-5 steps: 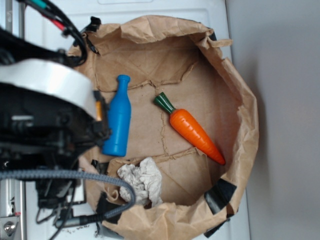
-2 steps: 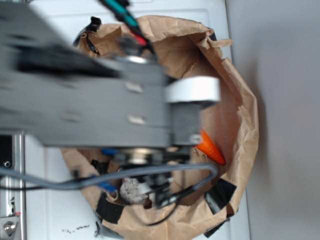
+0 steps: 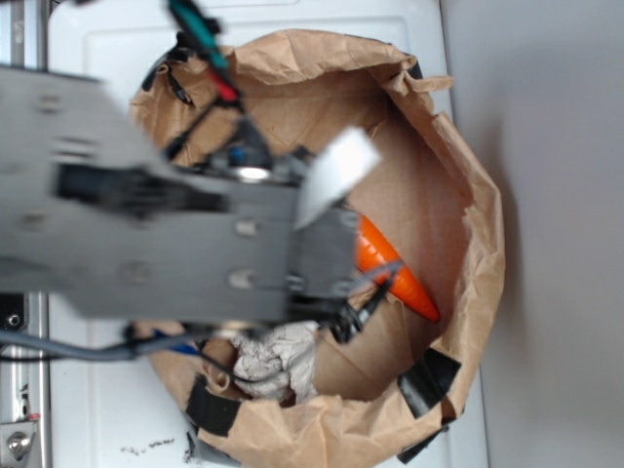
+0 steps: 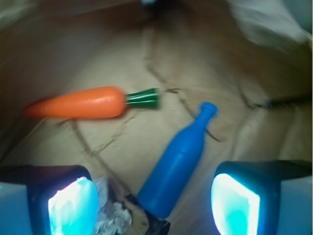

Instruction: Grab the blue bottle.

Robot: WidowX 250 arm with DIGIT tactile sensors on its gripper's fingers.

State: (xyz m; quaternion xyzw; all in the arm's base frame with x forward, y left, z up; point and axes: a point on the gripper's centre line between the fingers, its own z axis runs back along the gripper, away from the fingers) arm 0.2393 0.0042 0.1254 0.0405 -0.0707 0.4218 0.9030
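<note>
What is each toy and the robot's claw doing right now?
blue bottle: lying on its side on the bag floor, between the open jaws, not held.
carrot: lying on its side, apart from the bottle, untouched.
crumpled paper: wadded up, resting by the bag's wall.
paper bag: open, walls rolled down.
gripper: open, empty, above the bottle.

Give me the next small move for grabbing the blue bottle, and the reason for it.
Probably lower straight down. In the wrist view the gripper has its jaws wide apart, with the blue bottle's base lying between them on the paper bag, untouched. The carrot lies farther off, clear of the descent.
</note>
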